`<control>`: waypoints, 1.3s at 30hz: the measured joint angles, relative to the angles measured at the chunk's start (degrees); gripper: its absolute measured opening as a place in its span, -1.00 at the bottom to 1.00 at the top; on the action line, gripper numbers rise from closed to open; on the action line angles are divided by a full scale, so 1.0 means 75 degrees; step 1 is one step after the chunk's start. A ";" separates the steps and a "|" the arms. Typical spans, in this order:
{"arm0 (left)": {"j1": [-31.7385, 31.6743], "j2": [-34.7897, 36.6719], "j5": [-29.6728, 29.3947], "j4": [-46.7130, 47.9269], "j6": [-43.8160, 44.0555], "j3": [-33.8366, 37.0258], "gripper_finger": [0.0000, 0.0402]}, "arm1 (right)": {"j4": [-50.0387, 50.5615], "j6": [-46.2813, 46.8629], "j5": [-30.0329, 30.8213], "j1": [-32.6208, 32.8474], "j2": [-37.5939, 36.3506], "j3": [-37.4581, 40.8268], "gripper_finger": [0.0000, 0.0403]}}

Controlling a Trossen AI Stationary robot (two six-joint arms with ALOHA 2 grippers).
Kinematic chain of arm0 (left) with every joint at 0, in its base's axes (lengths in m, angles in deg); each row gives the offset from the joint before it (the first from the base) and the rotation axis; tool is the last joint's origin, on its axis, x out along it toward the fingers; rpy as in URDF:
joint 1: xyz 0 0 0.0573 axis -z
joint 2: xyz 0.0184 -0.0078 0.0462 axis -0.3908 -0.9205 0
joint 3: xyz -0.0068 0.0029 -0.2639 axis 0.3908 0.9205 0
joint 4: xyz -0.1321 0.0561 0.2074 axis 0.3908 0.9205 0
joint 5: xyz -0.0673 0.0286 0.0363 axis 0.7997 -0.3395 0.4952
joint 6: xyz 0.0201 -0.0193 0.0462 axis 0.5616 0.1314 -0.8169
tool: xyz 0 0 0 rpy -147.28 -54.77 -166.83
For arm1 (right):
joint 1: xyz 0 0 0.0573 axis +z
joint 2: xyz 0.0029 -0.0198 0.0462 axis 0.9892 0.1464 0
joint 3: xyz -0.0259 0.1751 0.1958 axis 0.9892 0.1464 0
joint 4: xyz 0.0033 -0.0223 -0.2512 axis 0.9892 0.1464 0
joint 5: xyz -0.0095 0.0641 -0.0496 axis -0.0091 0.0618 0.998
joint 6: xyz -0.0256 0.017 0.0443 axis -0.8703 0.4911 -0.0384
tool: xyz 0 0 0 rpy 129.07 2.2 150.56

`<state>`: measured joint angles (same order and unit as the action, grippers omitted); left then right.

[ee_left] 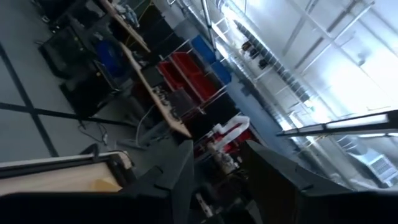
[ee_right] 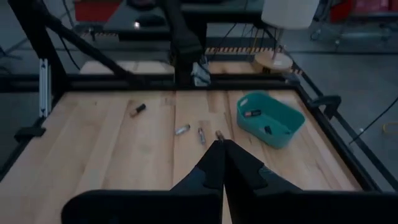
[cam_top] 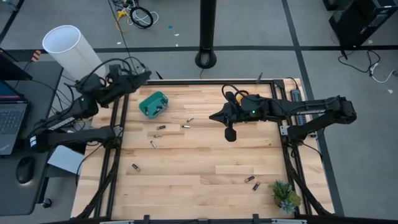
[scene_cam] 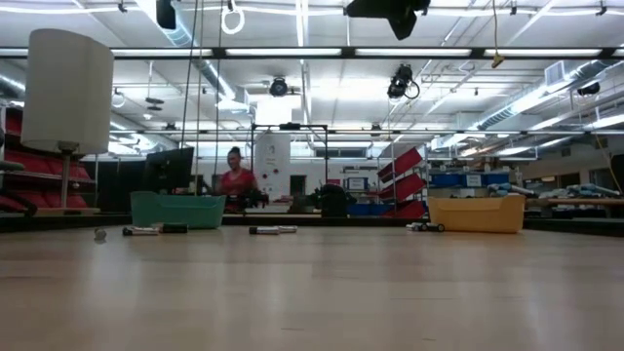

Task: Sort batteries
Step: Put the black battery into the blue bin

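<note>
Several small batteries lie loose on the wooden table: a cluster near the middle, one at the near left, two at the near right. The teal bin stands at the far left with batteries in it. The yellow bin shows in the low view, at the right. My left gripper is raised over the table's far left edge, open and empty. My right gripper hangs above the table's middle, shut on nothing, pointing toward the teal bin.
A white cylinder stands off the table's far left corner, and a small plant sits at the near right corner. A laptop lies beside the table on the left. A person sits far behind the table.
</note>
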<state>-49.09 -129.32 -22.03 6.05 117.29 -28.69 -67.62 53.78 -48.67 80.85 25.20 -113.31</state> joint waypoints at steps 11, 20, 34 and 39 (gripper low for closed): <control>0.0003 -0.0136 0.0034 -0.0346 0.0169 0.0003 -0.24 | -0.0207 -0.0211 -0.0042 0.0000 0.0003 0.0000 -0.95; 0.0003 -0.0136 0.0308 -0.0354 0.0043 0.0003 -0.24 | -0.0207 -0.0383 -0.0095 -0.0103 0.0003 0.0000 -0.92; 0.0820 -0.0683 0.2284 -0.2882 -0.0389 0.0012 -0.24 | -0.2023 -0.0549 -0.1832 -0.1020 0.0389 0.0006 -0.87; 0.1049 -0.0935 0.3422 -0.4130 0.0110 0.0005 -0.24 | -0.5102 0.1859 -0.2296 -0.0975 0.0844 0.0000 -0.87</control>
<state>-41.23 -136.34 3.64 -24.93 118.12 -28.65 -105.88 67.73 -65.89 73.54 31.52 -113.31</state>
